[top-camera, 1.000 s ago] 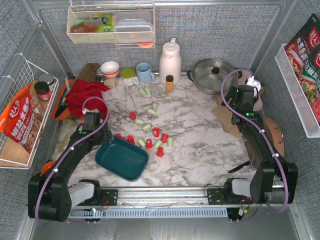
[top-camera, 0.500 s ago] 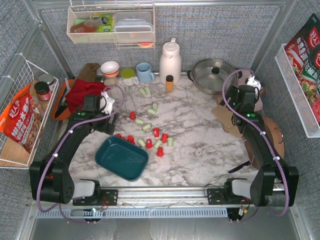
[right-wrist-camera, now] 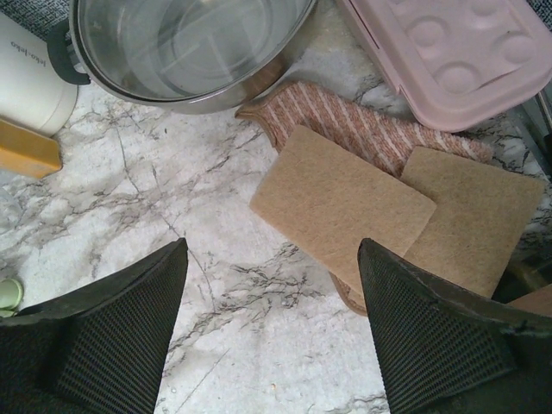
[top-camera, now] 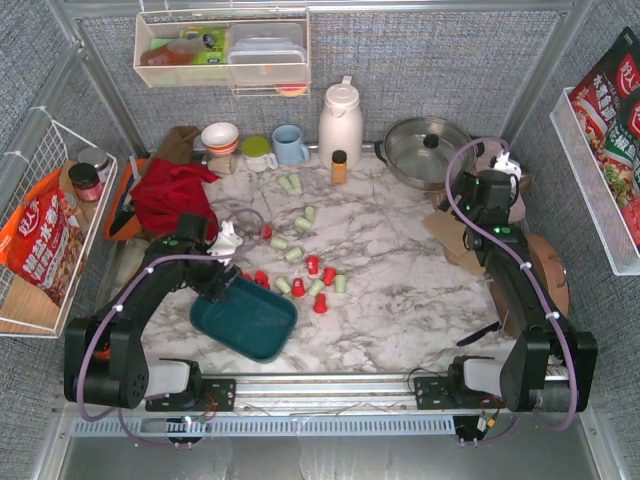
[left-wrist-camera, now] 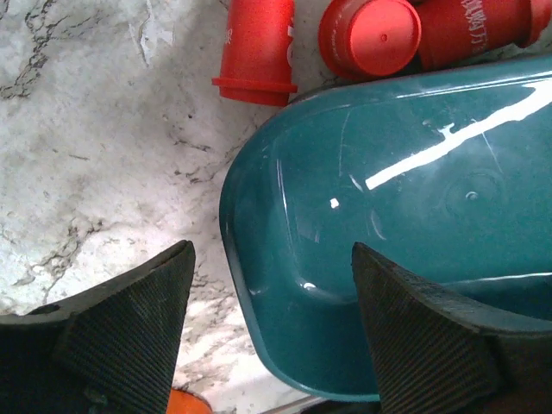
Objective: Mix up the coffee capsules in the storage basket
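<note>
Teal storage basket [left-wrist-camera: 405, 216] lies with its rim inside the released left claw [left-wrist-camera: 271, 259].

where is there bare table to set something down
Bare marble lies between the coffee capsules and the right arm, from the steel pot down to the near edge. Crowded: around the capsules, the storage basket and the back row by the white jug.

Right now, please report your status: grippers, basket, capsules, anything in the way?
Left gripper open, straddling storage basket corner rim. Right gripper open over beige pads. Basket looks empty; coffee capsules scattered on marble. Red ones against its rim.
</note>
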Controlling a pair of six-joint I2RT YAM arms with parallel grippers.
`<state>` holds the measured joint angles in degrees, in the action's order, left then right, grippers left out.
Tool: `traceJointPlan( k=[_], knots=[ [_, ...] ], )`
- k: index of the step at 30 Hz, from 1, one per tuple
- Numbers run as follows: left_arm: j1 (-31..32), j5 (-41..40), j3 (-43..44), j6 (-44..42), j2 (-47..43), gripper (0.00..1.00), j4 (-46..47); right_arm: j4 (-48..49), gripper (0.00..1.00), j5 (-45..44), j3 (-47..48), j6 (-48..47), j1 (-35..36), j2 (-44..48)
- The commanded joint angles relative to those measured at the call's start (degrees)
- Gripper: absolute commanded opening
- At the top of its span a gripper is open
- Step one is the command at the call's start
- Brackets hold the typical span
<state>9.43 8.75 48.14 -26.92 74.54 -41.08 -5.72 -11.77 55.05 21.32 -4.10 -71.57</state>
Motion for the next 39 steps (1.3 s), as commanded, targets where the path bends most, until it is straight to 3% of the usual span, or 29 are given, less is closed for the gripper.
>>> traceJointPlan(
  k=[1,8,11,14,20,29,32,39],
  knots=[
    [-0.16,-0.75,-1.82,-2.02,1.16,0.77,5.35,1.23,0.84,0.39,-0.01,0.32,0.06,0.18],
    [-0.14,0.55,-3.89,-2.53,3.21,0.61,11.37,1.15,0.85,0.24,0.06,0.03,0.06,0.01],
    [-0.13,0.41,-5.3,-3.39,2.97,0.45,12.72,1.02,0.85,0.4,0.34,0.12,0.06,-0.61],
    [-0.16,1.35,-6.73,-6.15,1.54,0.22,12.87,0.6,0.85,0.6,0.72,0.2,-0.03,-1.26],
    [-0.09,1.24,-8.81,-8.07,-4.44,0.02,13.59,0.13,0.86,1.31,1.21,0.43,-0.03,-1.97],
    [-0.11,5.51,-6.71,-5.54,-15.64,0.0,12.91,-0.49,0.9,5.36,1.64,0.42,0.12,-2.49],
    [-0.07,8.59,-6.72,-1.67,-19.21,0.0,15.99,-0.13,0.98,7.51,1.64,-0.46,1.06,-2.69],
    [0.45,15.15,-5.07,9.24,-23.83,0.0,23.75,-2.74,0.99,8.66,5.08,-4.69,6.23,-2.78]
  ],
)
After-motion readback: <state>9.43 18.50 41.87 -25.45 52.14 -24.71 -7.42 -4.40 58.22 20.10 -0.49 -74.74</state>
